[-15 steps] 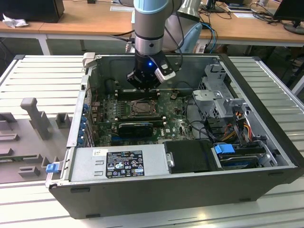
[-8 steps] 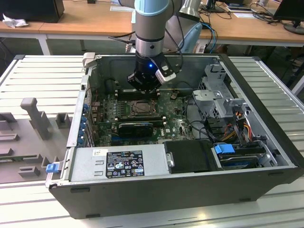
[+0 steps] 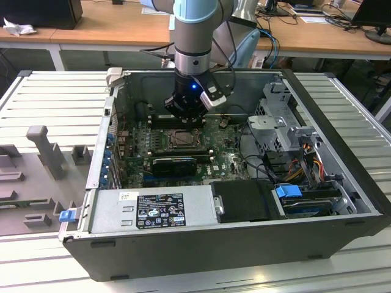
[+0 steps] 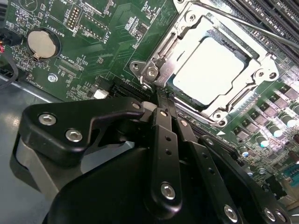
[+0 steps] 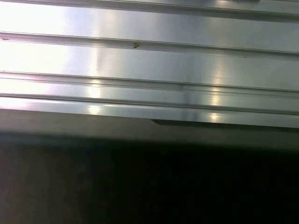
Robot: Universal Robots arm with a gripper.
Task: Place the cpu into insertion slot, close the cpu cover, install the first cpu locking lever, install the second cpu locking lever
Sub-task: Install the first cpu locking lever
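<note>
In the second wrist view the cpu (image 4: 210,70), a pale silver square, lies in the insertion slot (image 4: 140,65) on the green board. The cpu cover (image 4: 184,35), a thin silver frame, lies flat around it. A thin metal lever rod (image 4: 261,29) runs along the slot's far side. My gripper (image 4: 161,98) is shut, its black fingers (image 4: 163,135) pressed together, with the tips at the corner of the slot beside a lever hook (image 4: 152,72). In the exterior view the gripper (image 3: 183,119) hangs just above the slot (image 3: 182,139) inside the open computer case.
Long black memory slots (image 4: 275,14) and a coin battery (image 4: 41,43) flank the socket. A long black card (image 3: 174,163), the power supply (image 3: 153,207), a drive cage (image 3: 275,122) and cables (image 3: 305,159) crowd the case. The first wrist view faces a ribbed metal surface (image 5: 149,60).
</note>
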